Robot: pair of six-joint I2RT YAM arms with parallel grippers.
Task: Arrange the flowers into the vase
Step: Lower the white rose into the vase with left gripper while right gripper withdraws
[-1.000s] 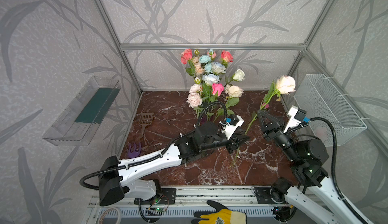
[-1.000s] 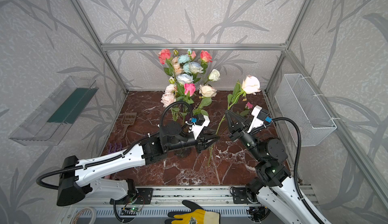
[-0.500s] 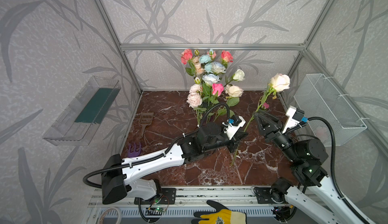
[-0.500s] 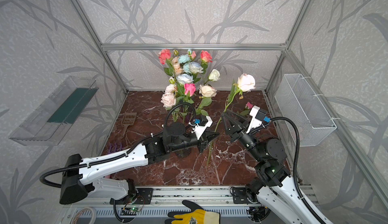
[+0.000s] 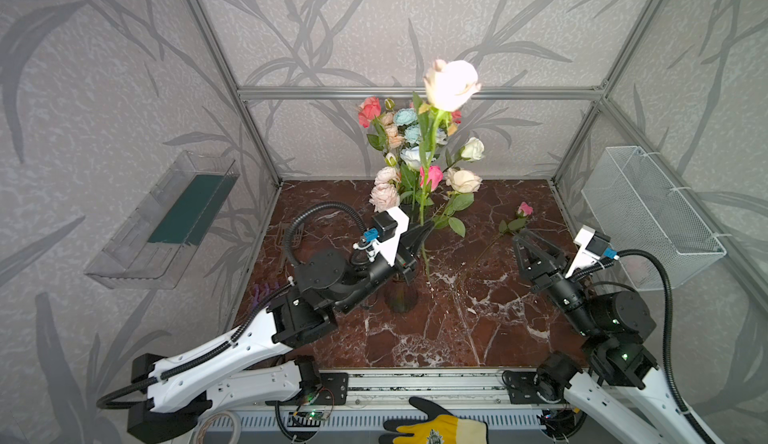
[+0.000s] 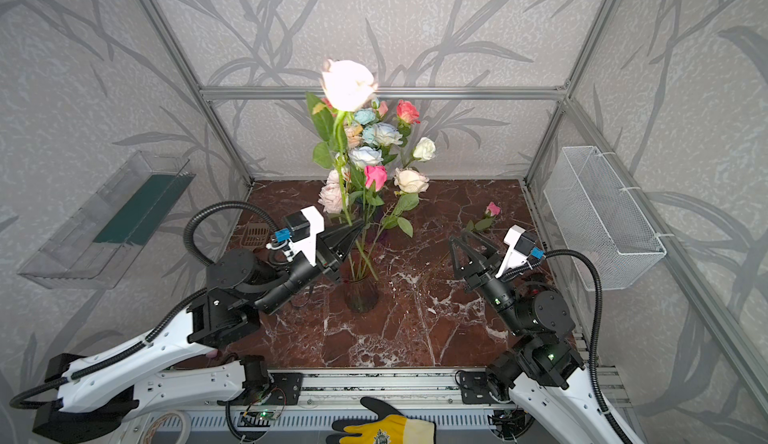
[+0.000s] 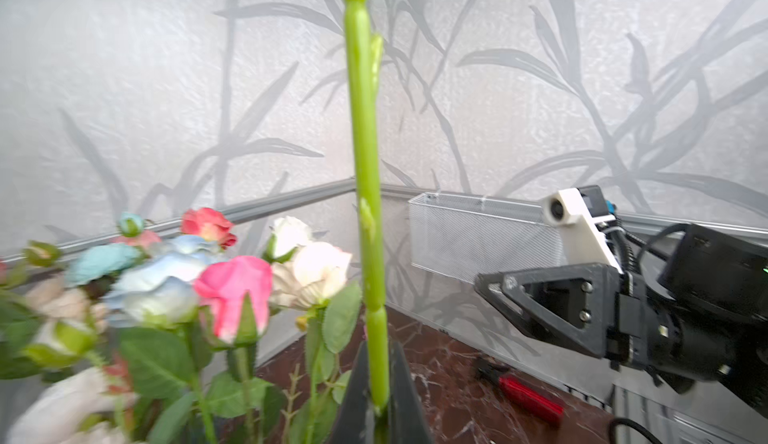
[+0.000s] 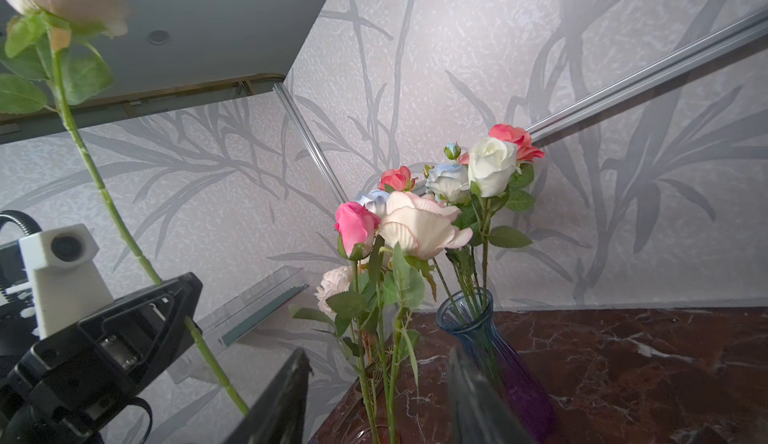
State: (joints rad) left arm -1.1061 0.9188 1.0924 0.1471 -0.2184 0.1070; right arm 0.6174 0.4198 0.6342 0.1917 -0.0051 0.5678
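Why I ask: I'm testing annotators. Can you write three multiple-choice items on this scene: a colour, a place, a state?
1. What colour is the head of the held rose in the left pincer?
A. Red
B. Blue
C. Cream

2. Where is the pink rose?
A. In the left pincer
B. Lying on the table
C. In the right pincer

3. How is the right pincer?
A. Open, empty
B. Shut on the pink rose
C. Shut on the held rose

Key:
1 C, the pale cream head shows in both top views.
2 B, it lies flat beyond the right pincer, untouched.
3 A, its jaws stand apart with nothing between.
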